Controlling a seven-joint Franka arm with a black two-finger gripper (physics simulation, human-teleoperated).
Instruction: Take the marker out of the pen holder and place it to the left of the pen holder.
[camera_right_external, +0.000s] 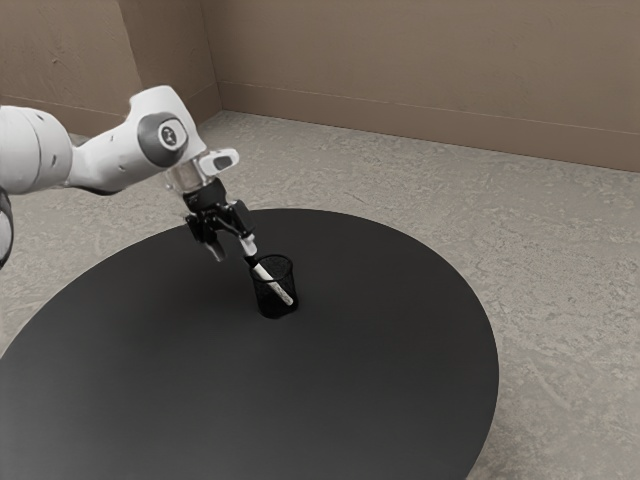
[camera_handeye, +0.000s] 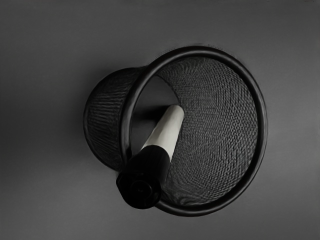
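On my feed the pen holder (camera_handeye: 220, 115) looks like metal mesh, its rim (camera_handeye: 263, 120) smooth w/ faint sheen; marker (camera_handeye: 166, 131) smooth plastic, approx matt; tabletop (camera_right_external: 250, 400) smooth, matt; floor (camera_right_external: 560, 260) rough, stone-like; wall (camera_right_external: 420, 70) matt, plaster-ish AFAICT

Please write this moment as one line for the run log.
marker: leaning inside pen holder, black end up | pincer: open, near marker | placement: not done

Soft, diffuse light leaves the table (camera_right_external: 400, 380) dim, with a faint shadow to the exterior view's left of the pen holder (camera_right_external: 264, 302); inside it, deeper shadow edges the pale-barrelled marker (camera_handeye: 165, 132).
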